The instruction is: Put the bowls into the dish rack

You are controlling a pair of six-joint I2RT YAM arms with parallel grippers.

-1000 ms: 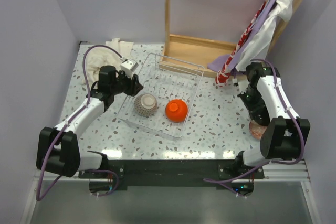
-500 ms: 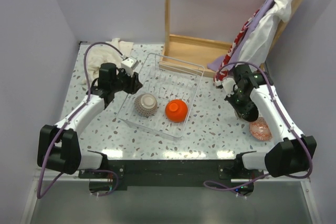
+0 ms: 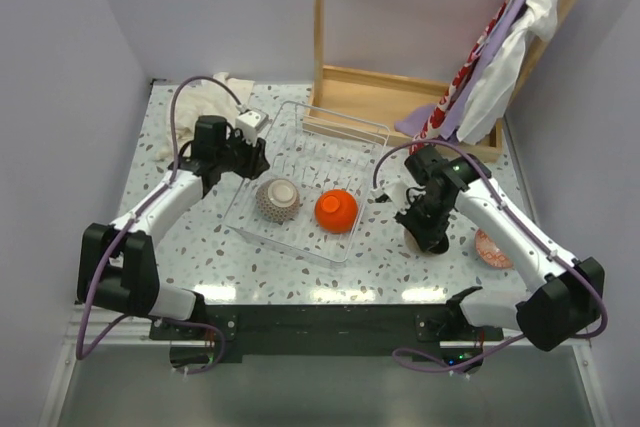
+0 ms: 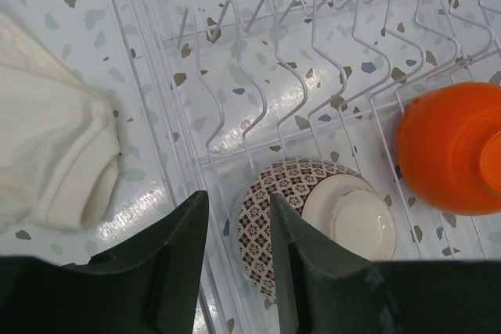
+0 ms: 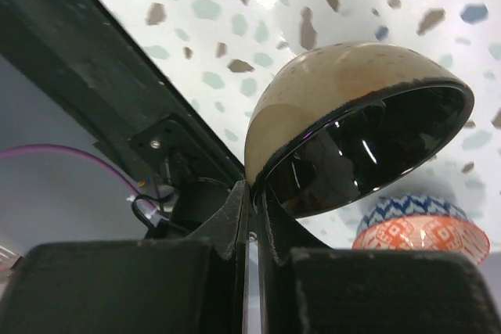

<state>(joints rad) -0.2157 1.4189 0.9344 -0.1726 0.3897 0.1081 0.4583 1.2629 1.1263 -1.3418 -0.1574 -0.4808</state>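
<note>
Two bowls racked, a third pinched in the right hand

By the white cloth (image 4: 51,158), the left hand (image 4: 237,217) hangs released and empty over the left edge of the dish rack (image 3: 330,152). In the rack, the patterned bowl (image 4: 313,224) and the orange bowl (image 3: 337,209) sit upside down side by side. Right of the rack, the right hand (image 5: 252,201) is clenched on the rim of the brown bowl (image 5: 344,115), held tilted above the tabletop (image 3: 400,265). The blue-and-orange bowl (image 3: 494,245) waits near the right edge. These bowls look light, rigid and glossy, so likely slippery and easy to chip. The rim, one finger inside and one outside, seems the best hold. No brand or writing is readable.
</note>
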